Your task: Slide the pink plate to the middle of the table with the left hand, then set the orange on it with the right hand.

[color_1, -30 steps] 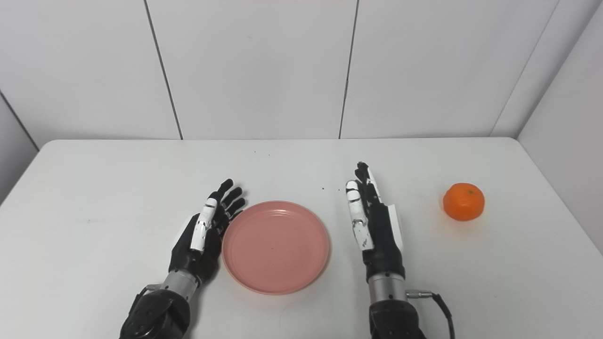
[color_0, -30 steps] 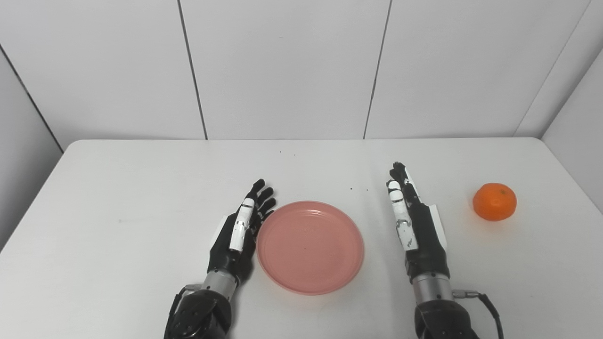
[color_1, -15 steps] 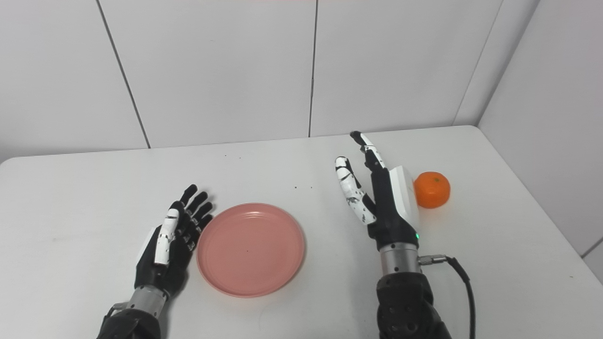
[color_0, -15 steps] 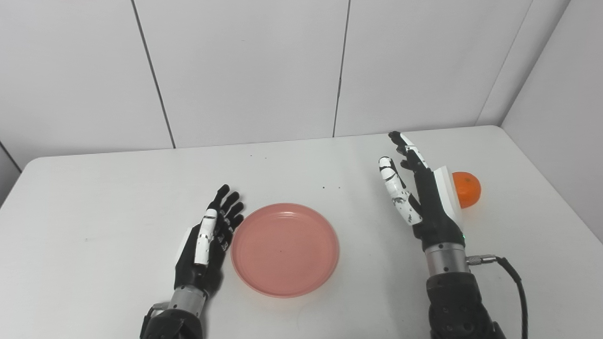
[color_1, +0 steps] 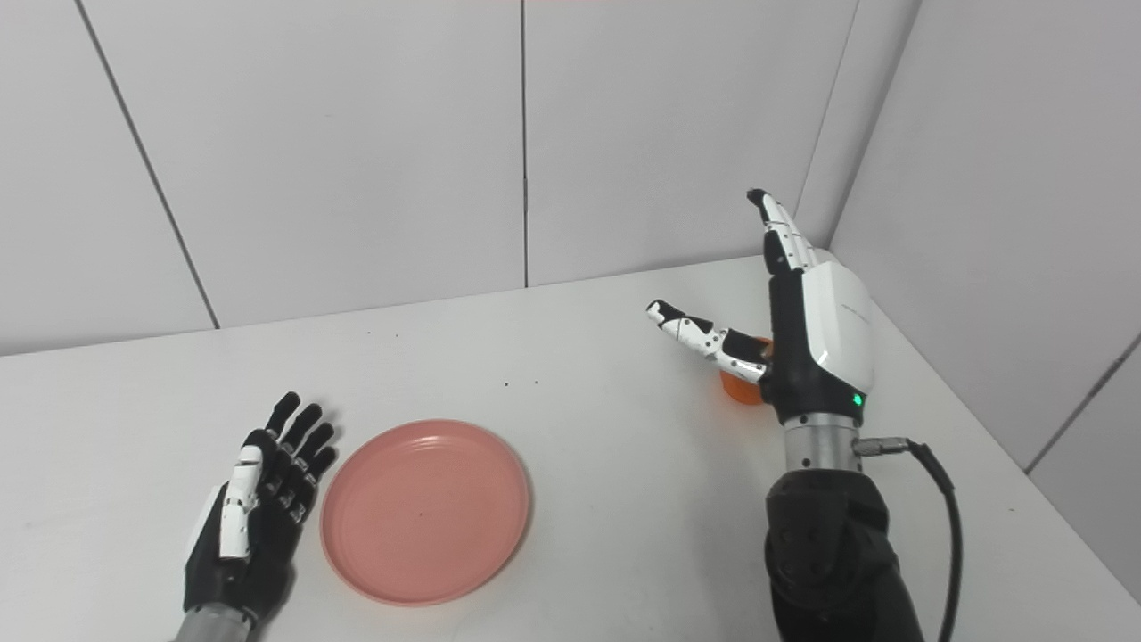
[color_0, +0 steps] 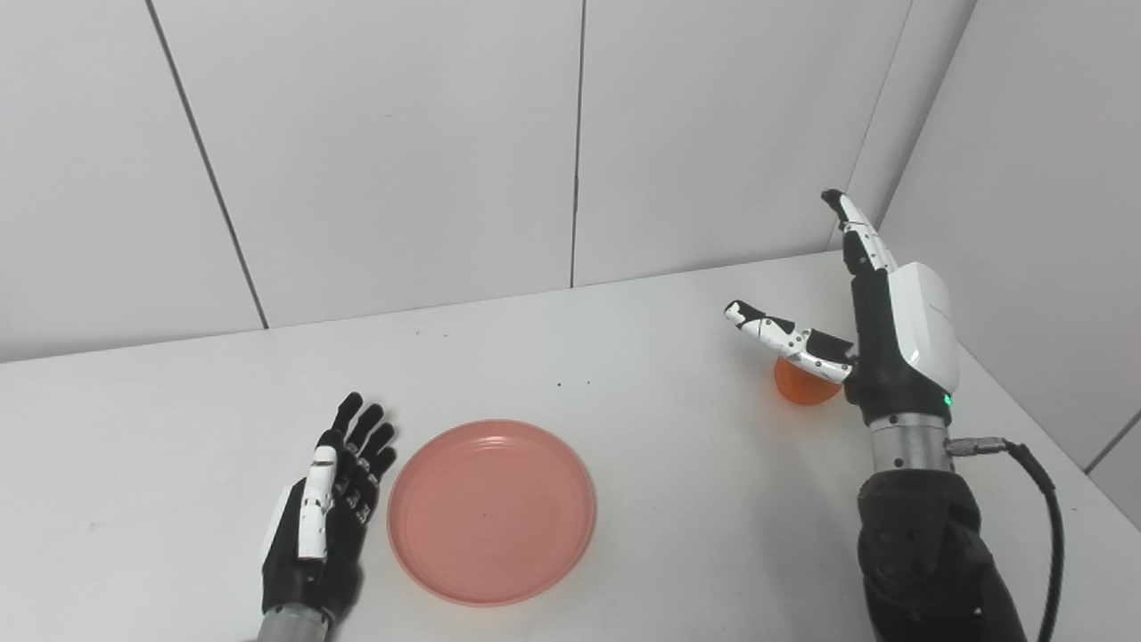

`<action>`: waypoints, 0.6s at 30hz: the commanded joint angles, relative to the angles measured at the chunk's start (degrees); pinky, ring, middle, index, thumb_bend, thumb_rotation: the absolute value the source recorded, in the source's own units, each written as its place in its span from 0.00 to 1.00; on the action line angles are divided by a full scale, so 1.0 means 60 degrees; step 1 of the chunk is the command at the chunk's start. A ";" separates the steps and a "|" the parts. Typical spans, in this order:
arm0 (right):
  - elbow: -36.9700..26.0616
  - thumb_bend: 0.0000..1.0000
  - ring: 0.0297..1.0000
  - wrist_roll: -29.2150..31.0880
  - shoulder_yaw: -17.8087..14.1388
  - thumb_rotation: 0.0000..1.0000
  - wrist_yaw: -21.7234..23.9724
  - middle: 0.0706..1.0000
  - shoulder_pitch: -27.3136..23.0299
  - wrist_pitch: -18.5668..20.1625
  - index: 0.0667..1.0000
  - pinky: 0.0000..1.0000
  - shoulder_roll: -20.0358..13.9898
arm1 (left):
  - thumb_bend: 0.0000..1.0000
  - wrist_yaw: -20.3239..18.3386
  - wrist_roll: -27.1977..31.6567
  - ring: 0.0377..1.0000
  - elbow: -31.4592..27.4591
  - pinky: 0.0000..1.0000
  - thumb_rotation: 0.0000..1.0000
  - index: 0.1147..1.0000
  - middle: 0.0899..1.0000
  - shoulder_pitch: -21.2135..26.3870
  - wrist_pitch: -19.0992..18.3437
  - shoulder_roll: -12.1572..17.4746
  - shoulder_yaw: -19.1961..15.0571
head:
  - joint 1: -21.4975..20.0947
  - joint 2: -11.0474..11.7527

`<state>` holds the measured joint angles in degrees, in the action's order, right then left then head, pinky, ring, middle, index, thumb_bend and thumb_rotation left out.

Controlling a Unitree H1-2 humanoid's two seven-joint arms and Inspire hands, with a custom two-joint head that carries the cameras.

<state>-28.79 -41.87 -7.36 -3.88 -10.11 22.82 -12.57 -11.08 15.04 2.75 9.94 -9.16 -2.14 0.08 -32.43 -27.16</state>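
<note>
Orange (color_0: pixel 800 385): round, no long axis to be matched, set on the white table (color_0: pixel 624 357) near its far right corner, largely hidden behind and beneath the raised right hand (color_0: pixel 878 330), which is by far the nearer hand. Right hand: held above the orange, fingers upright and thumb spread wide toward the left, nothing gripped; contact with the fruit cannot be made out. Pink plate (color_0: pixel 491 511): found near the table's middle, empty, well apart from the orange toward the left; left hand (color_0: pixel 321 526): turned on its edge just beside the plate's left rim, fingers apart, nothing held.
</note>
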 commanded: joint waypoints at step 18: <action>0.1189 0.92 0.93 0.0123 -0.0815 0.31 0.0185 0.96 -0.0429 0.0361 0.95 0.82 -0.0752 | 0.30 0.0015 0.0277 0.96 0.0275 0.98 1.00 0.96 0.96 -0.0292 -0.0481 0.0317 -0.0132 | -0.0288 0.0414</action>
<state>-21.85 -41.61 -11.40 -2.27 -10.73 25.14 -15.28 -11.88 17.21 2.92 10.04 -9.19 -0.68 -0.66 -34.10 -24.70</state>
